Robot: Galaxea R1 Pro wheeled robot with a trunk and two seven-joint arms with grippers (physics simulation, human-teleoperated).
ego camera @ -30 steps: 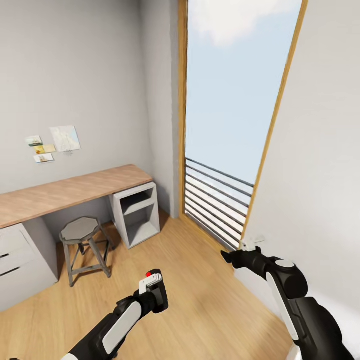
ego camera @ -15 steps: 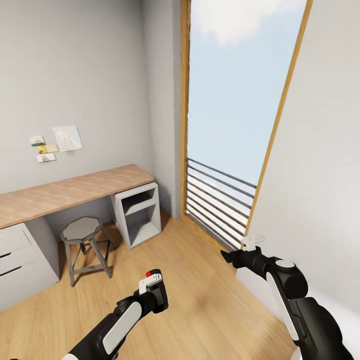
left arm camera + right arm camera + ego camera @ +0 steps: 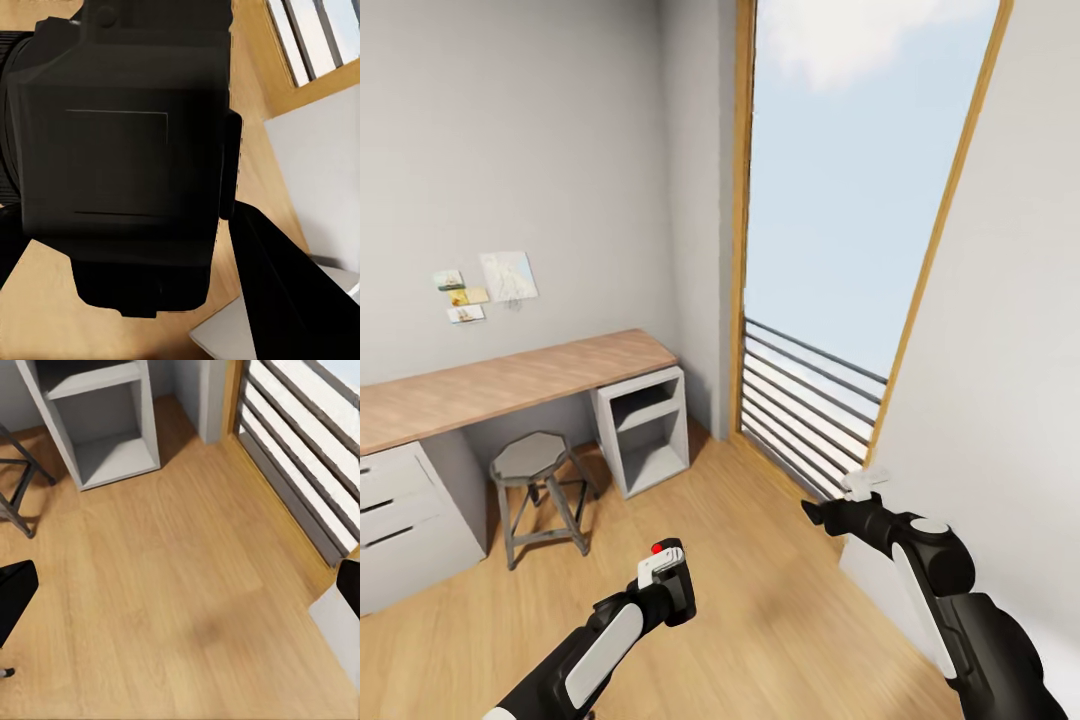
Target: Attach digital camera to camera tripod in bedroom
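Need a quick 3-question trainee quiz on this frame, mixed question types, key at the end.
1. True or false: the left gripper holds the digital camera.
2. Multiple choice: the stool stands
A) under the wooden desk top, beside the open grey shelf unit
B) against the window railing
C) on the desk top
3. Fill in: the right gripper is held over the ____ with nothing between its fingers.

Key: 1 true, the camera's black body sits between the fingers in the left wrist view. 2 A. 3 wood floor.
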